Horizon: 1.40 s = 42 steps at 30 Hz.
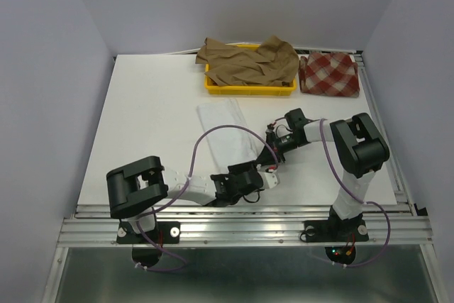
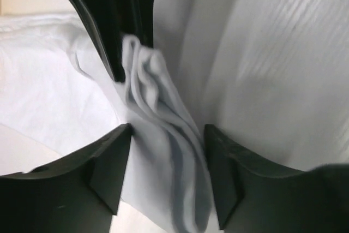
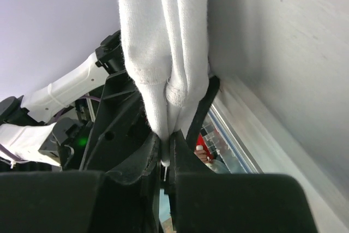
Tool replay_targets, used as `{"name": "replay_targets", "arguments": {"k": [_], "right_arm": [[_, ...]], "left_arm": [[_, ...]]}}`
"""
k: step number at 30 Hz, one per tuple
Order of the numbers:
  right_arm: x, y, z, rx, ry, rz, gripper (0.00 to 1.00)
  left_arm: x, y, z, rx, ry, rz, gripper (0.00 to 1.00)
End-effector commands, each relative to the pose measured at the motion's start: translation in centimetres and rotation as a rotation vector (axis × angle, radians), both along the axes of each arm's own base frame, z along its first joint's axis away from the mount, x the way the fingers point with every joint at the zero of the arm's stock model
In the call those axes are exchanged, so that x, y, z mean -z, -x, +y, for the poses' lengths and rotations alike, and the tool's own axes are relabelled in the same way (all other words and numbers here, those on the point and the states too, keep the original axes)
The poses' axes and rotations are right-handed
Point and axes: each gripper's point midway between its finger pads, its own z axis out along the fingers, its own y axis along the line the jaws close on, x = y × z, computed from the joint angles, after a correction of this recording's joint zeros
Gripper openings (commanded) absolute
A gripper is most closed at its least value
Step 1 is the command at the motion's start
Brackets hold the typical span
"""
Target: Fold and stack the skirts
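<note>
**Two pincers are meeting on one edge of the white skirt**

The right pincer is clamping tightly on a bunched edge of this skirt. Several layers are passing between its closed jaws and running away from its tips. I am judging that it is gripping there to keep the layers gathered above the table and to offer them for a second grasp.

The left pincer is standing with its jaws apart, one on each side of the same bunch, just beside the right pincer's fingers. It is not pressing the cloth. It seems to be preparing to take this fold.

Well beyond both pincers, the tan skirt is lying over the yellow tray. The checked skirt is resting just beside the tray. Only the tan one looks unfolded; the checked one is already folded, so a stack may be starting there.
</note>
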Motion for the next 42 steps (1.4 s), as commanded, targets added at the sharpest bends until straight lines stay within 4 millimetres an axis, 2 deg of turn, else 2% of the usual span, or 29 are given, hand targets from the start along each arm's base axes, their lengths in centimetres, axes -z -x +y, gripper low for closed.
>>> {"name": "replay_targets", "arguments": {"k": [1, 6, 8, 10, 12, 13, 14, 16, 17, 18, 19, 20, 21, 23, 24, 25, 26, 29, 31, 33, 36, 38, 42], "right_arm": [[-0.6, 0.1, -0.2, 0.001, -0.035, -0.008, 0.01], [-0.3, 0.1, -0.2, 0.0, -0.034, 0.004, 0.01], [-0.2, 0.1, -0.2, -0.001, -0.035, 0.002, 0.01], [-0.1, 0.2, -0.2, -0.004, -0.032, -0.008, 0.01], [0.0, 0.2, -0.3, -0.007, -0.03, -0.021, 0.01], [0.1, 0.3, -0.4, -0.017, -0.022, -0.049, 0.01], [0.2, 0.1, -0.5, -0.02, -0.006, -0.07, 0.19], [0.8, -0.7, -1.0, -0.032, 0.038, -0.163, 0.44], [0.3, -1.1, -1.1, -0.047, 0.06, -0.177, 0.55], [0.2, -1.9, -1.5, -0.053, 0.077, -0.212, 0.69], [0.6, -2.8, -2.3, -0.088, 0.11, -0.305, 0.72], [-0.6, -4.0, -2.4, -0.112, 0.14, -0.338, 0.75], [0.2, -5.2, -3.3, -0.161, 0.188, -0.435, 0.77], [-0.5, -6.5, -3.9, -0.208, 0.245, -0.492, 0.78], [-1.7, -8.8, -3.8, -0.215, 0.263, -0.587, 0.78], [-1.9, -9.8, -4.1, -0.233, 0.295, -0.649, 0.78], [-3.1, -11.7, -3.8, -0.231, 0.294, -0.725, 0.8], [-4.2, -15.0, -3.2, -0.211, 0.302, -0.833, 0.8], [-4.1, -18.0, -2.8, -0.219, 0.314, -0.905, 0.79], [-3.0, -19.3, -1.6, -0.274, 0.33, -0.947, 0.76], [-1.3, -19.9, -0.3, -0.332, 0.349, -0.984, 0.7], [0.5, -20.4, -0.3, -0.359, 0.383, -0.99, 0.65], [3.4, -18.8, 0.5, -0.43, 0.387, -0.975, 0.52]], "left_arm": [[1.4, 0.8, 3.2, -0.009, -0.099, 0.019, 0.56], [1.2, 0.8, 3.8, -0.007, -0.107, 0.013, 0.38], [1.1, 0.8, 3.7, -0.006, -0.103, 0.011, 0.26], [0.5, 0.8, 3.3, 0.001, -0.084, 0.012, 0.26], [-0.4, 1.0, 3.0, 0.02, -0.063, 0.016, 0.0], [-0.8, 1.1, 2.9, 0.04, -0.064, 0.014, 0.0], [-1.7, 1.6, 2.2, 0.078, -0.033, 0.035, 0.0], [-2.1, 2.4, 2.4, 0.145, -0.067, 0.063, 0.0], [-2.5, 3.4, 1.9, 0.21, -0.053, 0.101, 0.0], [-2.5, 4.0, 2.3, 0.241, -0.088, 0.126, 0.0], [-2.6, 4.5, 2.3, 0.28, -0.1, 0.143, 0.0], [-2.7, 5.0, 2.3, 0.308, -0.105, 0.163, 0.0], [-2.8, 6.1, 2.4, 0.357, -0.115, 0.213, 0.0], [-3.1, 7.6, 2.2, 0.436, -0.113, 0.271, 0.0], [-3.6, 8.0, 2.3, 0.449, -0.114, 0.287, 0.0], [-3.9, 8.3, 2.1, 0.462, -0.107, 0.302, 0.0], [-4.7, 9.2, 1.4, 0.496, -0.077, 0.34, 0.0], [-4.6, 11.0, 1.9, 0.552, -0.097, 0.431, 0.0], [-4.7, 11.6, 2.2, 0.566, -0.112, 0.464, 0.0], [-4.6, 12.4, 2.5, 0.588, -0.121, 0.501, 0.0], [-5.0, 13.3, 2.9, 0.625, -0.122, 0.541, 0.0], [-5.5, 13.8, 2.8, 0.655, -0.116, 0.561, 0.0], [-7.1, 14.0, 2.4, 0.68, -0.107, 0.578, 0.0]]}}
